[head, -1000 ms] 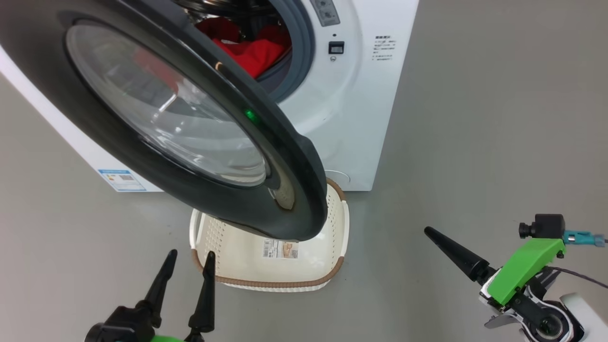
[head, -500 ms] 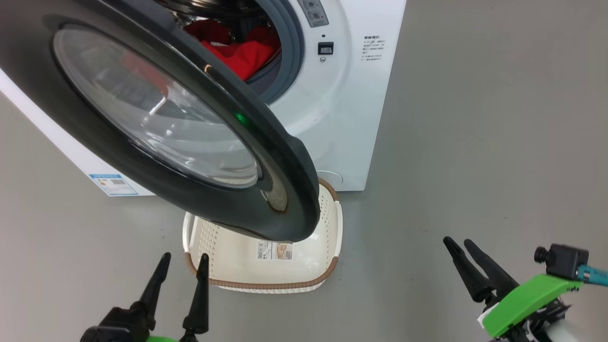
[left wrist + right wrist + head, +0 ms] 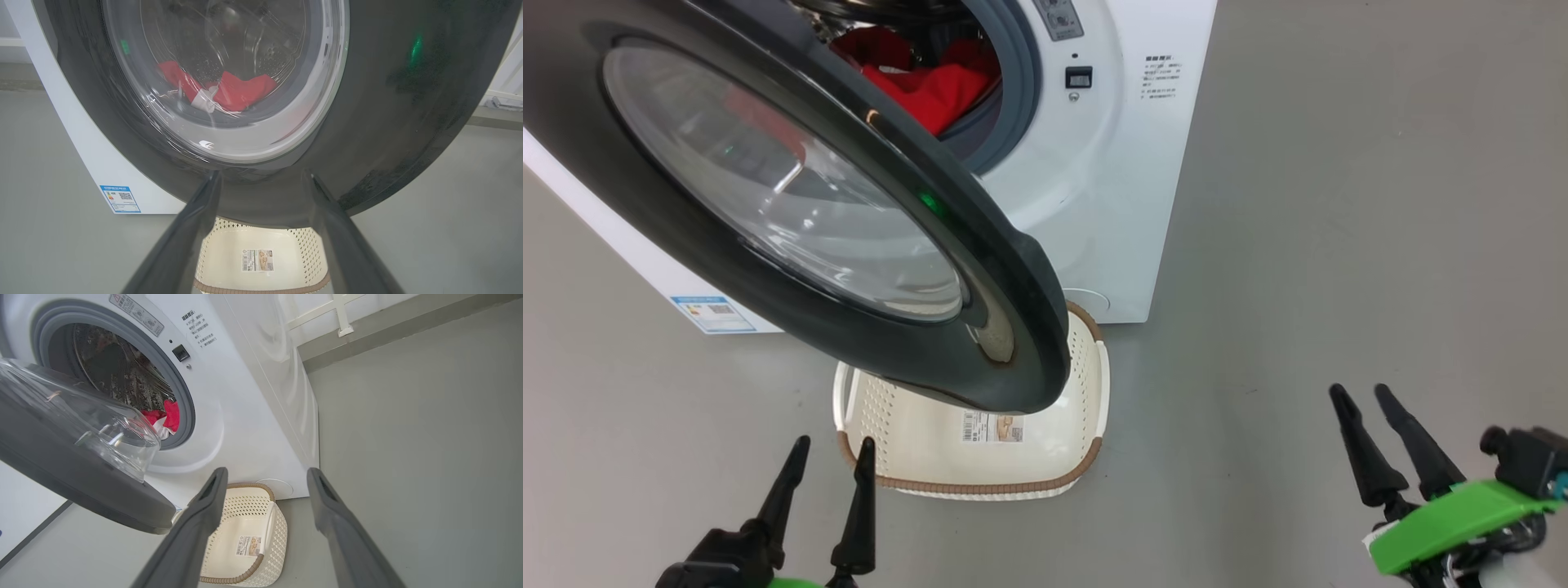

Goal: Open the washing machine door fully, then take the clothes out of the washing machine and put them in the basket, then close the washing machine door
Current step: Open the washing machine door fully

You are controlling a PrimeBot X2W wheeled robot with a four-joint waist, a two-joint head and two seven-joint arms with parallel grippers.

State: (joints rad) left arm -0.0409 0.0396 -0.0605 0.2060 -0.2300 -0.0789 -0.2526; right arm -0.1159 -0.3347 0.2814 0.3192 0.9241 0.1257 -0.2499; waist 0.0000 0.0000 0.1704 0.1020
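Bright, even light; glare streaks the washing machine door (image 3: 792,212); wrist views bend at edges.

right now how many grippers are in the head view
2: left gripper at lower left by the basket, right gripper at lower right over the floor. Both open, empty.

Glossy black door rim (image 3: 1013,269), clear glass; perforated plastic basket (image 3: 1086,367).

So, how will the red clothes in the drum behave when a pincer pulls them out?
Probably floppy: the red clothes lie crumpled in folds, so they should sag and drape. Likely light, being thin fabric. Heaped together, several pieces may drag out at once.
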